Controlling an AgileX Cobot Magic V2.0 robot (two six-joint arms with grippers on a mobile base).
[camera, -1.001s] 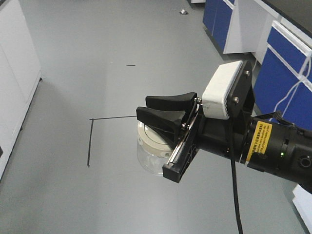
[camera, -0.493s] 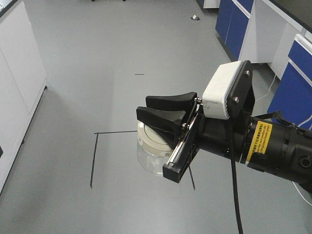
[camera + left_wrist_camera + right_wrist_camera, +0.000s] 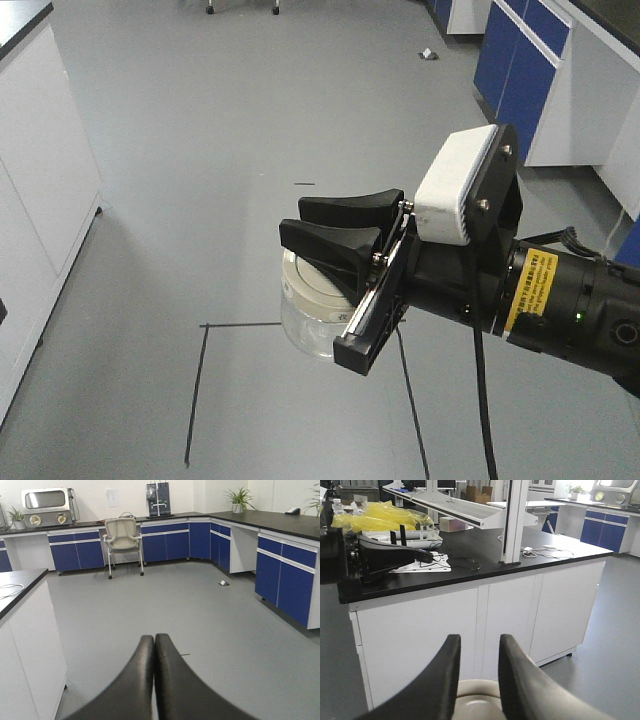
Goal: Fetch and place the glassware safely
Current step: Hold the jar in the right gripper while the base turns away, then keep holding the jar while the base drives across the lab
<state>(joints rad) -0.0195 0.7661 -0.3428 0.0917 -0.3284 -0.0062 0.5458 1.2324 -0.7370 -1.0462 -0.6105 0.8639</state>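
Note:
The glassware (image 3: 303,322), a squat clear jar with a cream-white lid (image 3: 305,285), hangs in mid-air above the grey floor. My right gripper (image 3: 292,220) is shut on it from the side; its black fingers (image 3: 335,245) cover part of the lid. In the right wrist view the lid (image 3: 479,700) shows low between the two fingers of the right gripper (image 3: 479,642). In the left wrist view, my left gripper (image 3: 154,640) is shut with nothing in it, pointing across the open room.
White cabinets (image 3: 40,170) line the left, blue cabinets (image 3: 530,80) the right. Black tape lines (image 3: 200,380) mark the floor. A black-topped bench (image 3: 485,555) with white doors, cables and yellow bags faces the right wrist. A chair (image 3: 122,535) stands by the far blue counter.
The floor tape lines and cabinets have slid down and towards me in the front view. The right arm and the jar keep the same pose in the frame.

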